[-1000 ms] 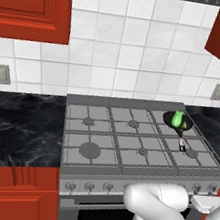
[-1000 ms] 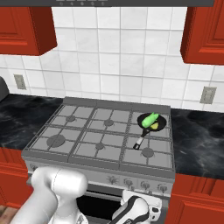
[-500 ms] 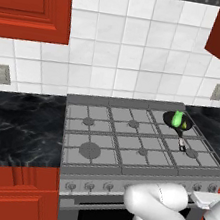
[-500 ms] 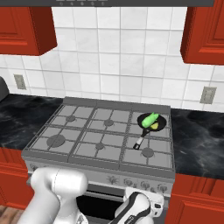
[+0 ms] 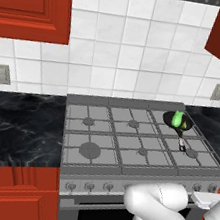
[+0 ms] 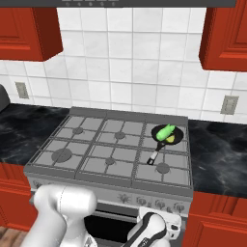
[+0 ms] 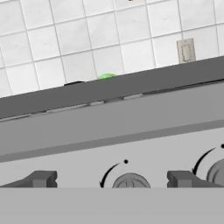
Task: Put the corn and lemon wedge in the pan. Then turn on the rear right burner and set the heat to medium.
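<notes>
The pan [image 6: 168, 135] sits on the stove's [image 6: 111, 154] rear right grate, holding the corn [image 6: 167, 130] and lemon wedge [image 6: 171, 139], all unchanged from the earlier frames. The gripper [image 7: 111, 178], jaws spread wide and empty, faces a control knob [image 7: 130, 180] on the stove front, having settled slightly closer than before.

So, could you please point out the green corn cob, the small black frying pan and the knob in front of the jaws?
Bright green corn cob [image 6: 167, 130], right base view, mid-body.
Small round black frying pan [image 6: 152, 157], right base view, handle.
Round grey stove knob [image 7: 131, 180], hand view, top face.
</notes>
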{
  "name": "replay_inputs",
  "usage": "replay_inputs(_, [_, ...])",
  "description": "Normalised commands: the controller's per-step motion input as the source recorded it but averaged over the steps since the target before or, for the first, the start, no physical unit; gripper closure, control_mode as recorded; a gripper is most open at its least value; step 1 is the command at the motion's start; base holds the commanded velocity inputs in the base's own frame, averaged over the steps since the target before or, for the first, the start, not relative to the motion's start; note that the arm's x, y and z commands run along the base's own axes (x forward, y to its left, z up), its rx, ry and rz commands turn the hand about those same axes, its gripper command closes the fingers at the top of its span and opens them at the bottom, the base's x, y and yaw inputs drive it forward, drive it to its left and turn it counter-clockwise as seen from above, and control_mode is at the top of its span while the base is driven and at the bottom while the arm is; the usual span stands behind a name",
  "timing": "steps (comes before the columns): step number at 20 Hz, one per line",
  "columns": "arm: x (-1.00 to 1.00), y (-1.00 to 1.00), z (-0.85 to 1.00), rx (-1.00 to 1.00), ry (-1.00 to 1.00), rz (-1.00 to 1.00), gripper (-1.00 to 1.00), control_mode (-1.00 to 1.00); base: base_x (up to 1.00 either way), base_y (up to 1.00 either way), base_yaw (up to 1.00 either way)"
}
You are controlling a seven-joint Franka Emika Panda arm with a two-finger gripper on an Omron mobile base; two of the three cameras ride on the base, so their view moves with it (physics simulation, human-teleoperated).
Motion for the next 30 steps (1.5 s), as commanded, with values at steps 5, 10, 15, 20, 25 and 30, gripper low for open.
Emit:
replay_inputs(5, [0.09,0.00,-0.17,0.00,0.00,0.00,-1.00,-1.00,0.00,0.00,0.00])
replay_inputs(10, [0.17,-0.02,-0.21,0.00,0.00,0.00,-1.00,-1.00,0.00,0.00,0.00])
replay_inputs(15, [0.18,-0.09,-0.13,0.00,0.00,0.00,-1.00,-1.00,0.00,0.00,0.00])
replay_inputs(20, [0.19,-0.17,-0.05,0.00,0.00,0.00,-1.00,-1.00,0.00,0.00,0.00])
replay_inputs(25, [0.13,-0.24,-0.11,0.00,0.00,0.00,-1.00,-1.00,0.00,0.00,0.00])
replay_inputs(30, [0.08,-0.08,-0.17,0.00,0.00,0.00,-1.00,-1.00,0.00,0.00,0.00])
